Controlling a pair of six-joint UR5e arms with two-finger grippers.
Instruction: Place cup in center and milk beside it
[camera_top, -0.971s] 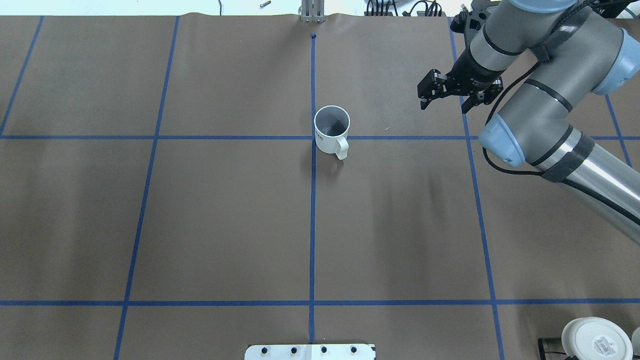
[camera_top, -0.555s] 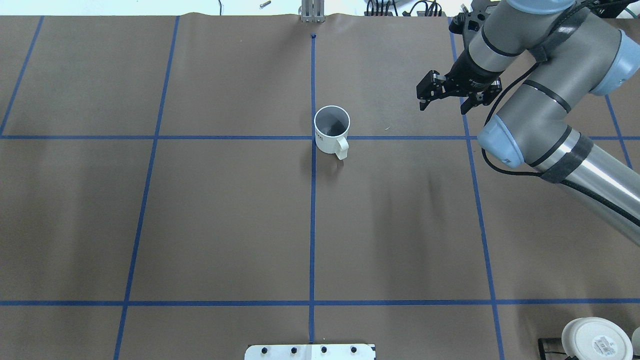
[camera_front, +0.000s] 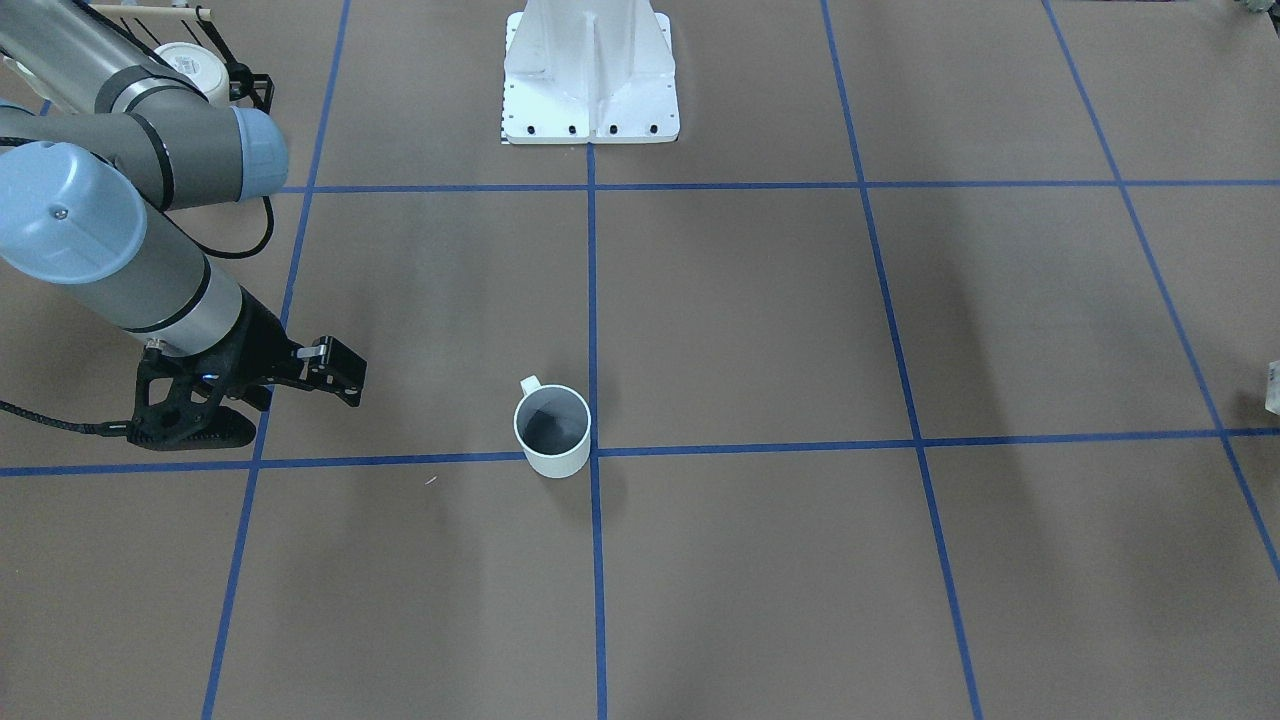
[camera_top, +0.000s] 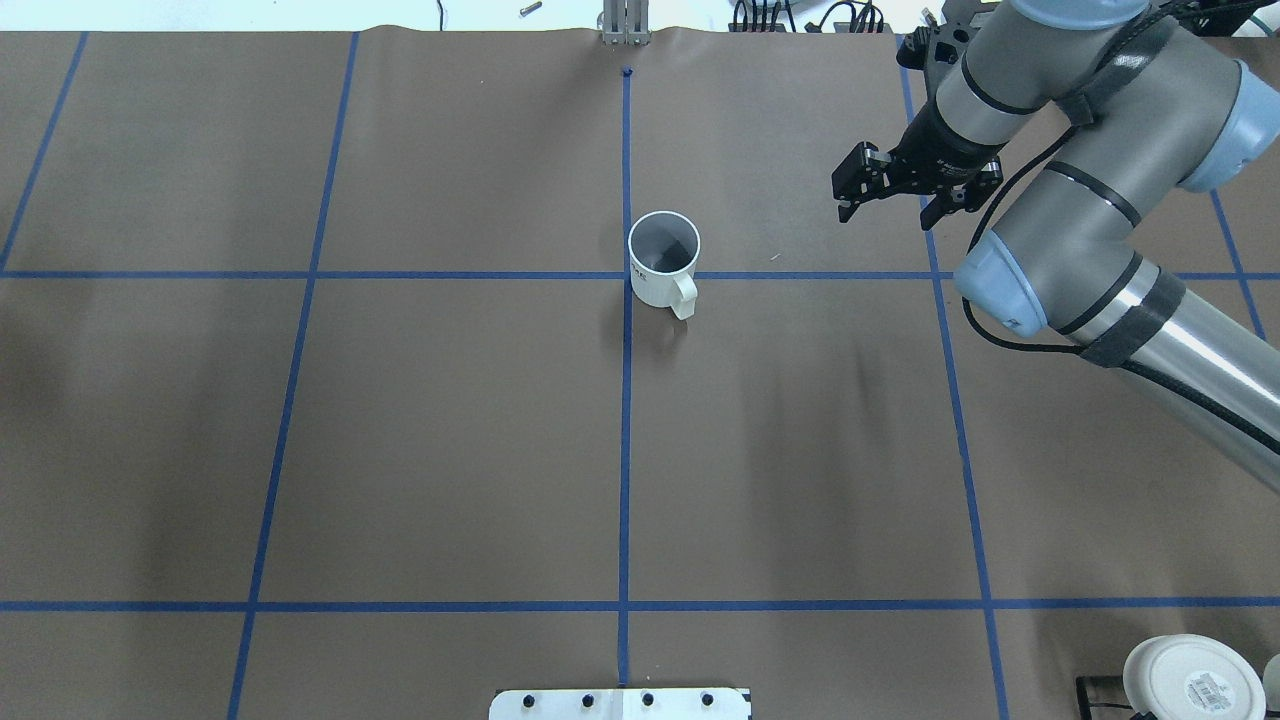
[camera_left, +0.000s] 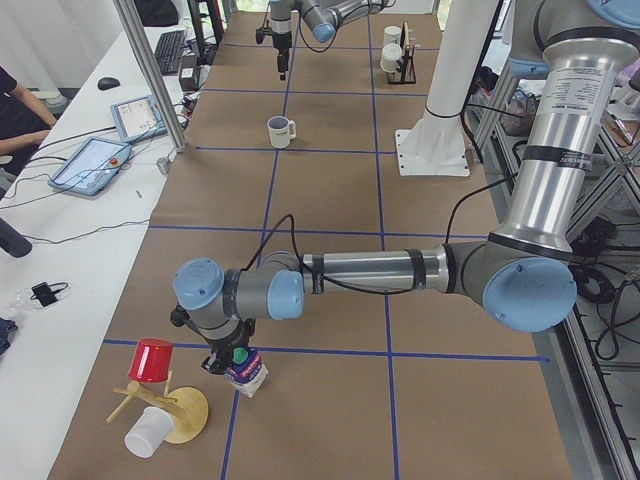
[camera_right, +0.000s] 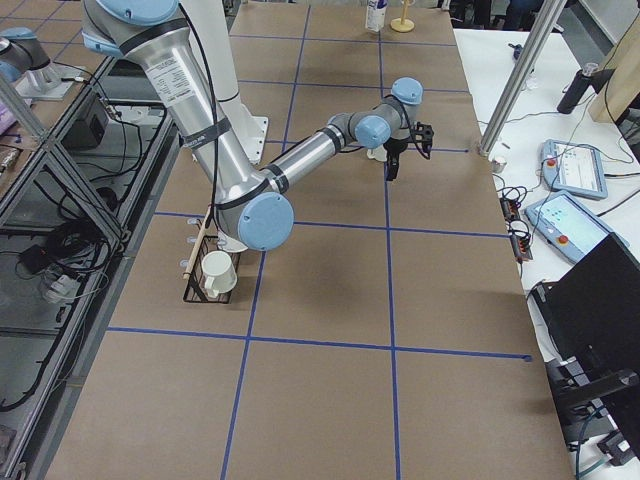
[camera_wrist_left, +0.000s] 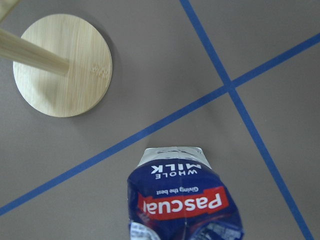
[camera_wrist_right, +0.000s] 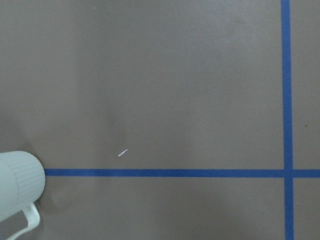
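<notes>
The cup (camera_top: 662, 262), a small white mug with a dark grey inside, stands upright by the centre tape crossing; it also shows in the front view (camera_front: 552, 428) and at the left edge of the right wrist view (camera_wrist_right: 17, 180). My right gripper (camera_top: 887, 215) is open and empty, well to the cup's right, above the table. The milk (camera_left: 246, 376), a dark blue Pascual carton, is at the table's far left end, tilted, with my left gripper (camera_left: 234, 354) at its top. The left wrist view shows the carton (camera_wrist_left: 185, 200) close below the camera, no fingers in sight. I cannot tell whether that gripper is shut.
A wooden mug stand (camera_left: 165, 408) with a red cup (camera_left: 152, 359) and a white cup (camera_left: 147, 432) is right beside the milk; its round base (camera_wrist_left: 62, 65) shows in the left wrist view. A rack with white cups (camera_top: 1190, 680) sits at the near right corner. The white robot base (camera_front: 590, 80) is at mid-table.
My right gripper has hardly moved, still open. The cup has not moved.
</notes>
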